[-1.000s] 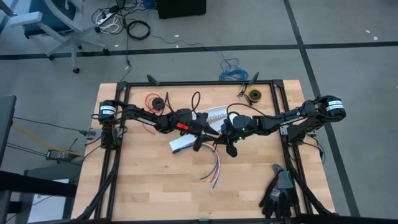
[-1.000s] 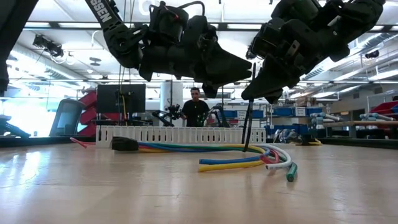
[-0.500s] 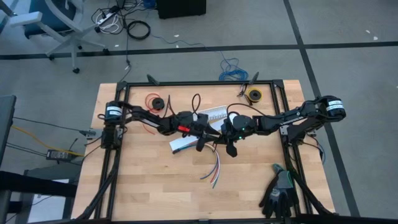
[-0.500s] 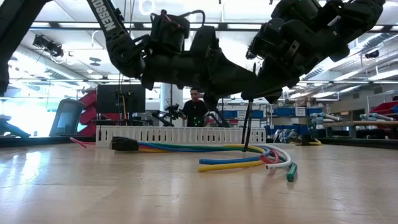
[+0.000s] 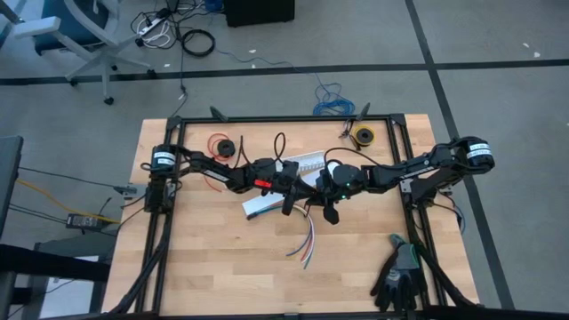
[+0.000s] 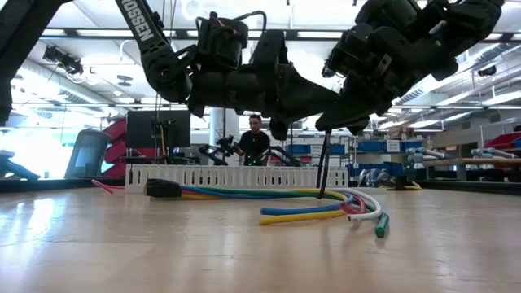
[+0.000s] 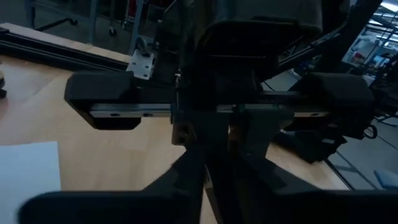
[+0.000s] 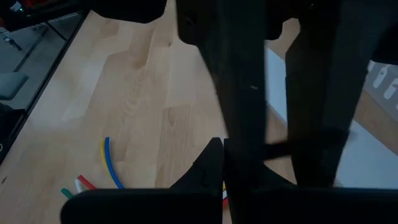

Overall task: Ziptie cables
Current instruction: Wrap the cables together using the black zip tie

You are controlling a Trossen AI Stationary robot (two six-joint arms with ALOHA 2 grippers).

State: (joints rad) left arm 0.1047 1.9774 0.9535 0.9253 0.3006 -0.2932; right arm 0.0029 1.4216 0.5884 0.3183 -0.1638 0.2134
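Note:
The cables (image 5: 307, 242) are a curved multicoloured bundle lying flat on the wood, also in the low view (image 6: 326, 207). The ziptie (image 6: 324, 167) is a thin dark strip standing nearly upright under my right gripper (image 6: 346, 126), which is shut on it. My right gripper (image 5: 329, 213) hangs above the cables' far end. My left gripper (image 5: 286, 206) is nearly shut, and its fingertips (image 6: 332, 99) reach close beside the right gripper. In the left wrist view its fingers (image 7: 207, 177) nearly meet, with the right arm just ahead. My right gripper pinches the ziptie's upper part (image 6: 326, 140) between its two fingers, coming from above and pointing down. The strip hangs upright below the fingers, and its lower end (image 6: 321, 195) rests among the cables. My left gripper is close to the ziptie's top; whether it touches it I cannot tell.
A white slotted channel (image 6: 236, 177) stands behind the cables, with a white flat piece (image 5: 262, 206) under the left arm. A red wire on a black spool (image 5: 222, 147) and a yellow roll (image 5: 363, 136) lie near the far edge. Dark gloves (image 5: 398, 276) lie at the near right corner.
My left gripper has moved toward the right gripper and dropped somewhat, its wrist tipping down, so its fingertips now stand close beside the right gripper's fingers. The right gripper, the ziptie and the cables have stayed where they were.

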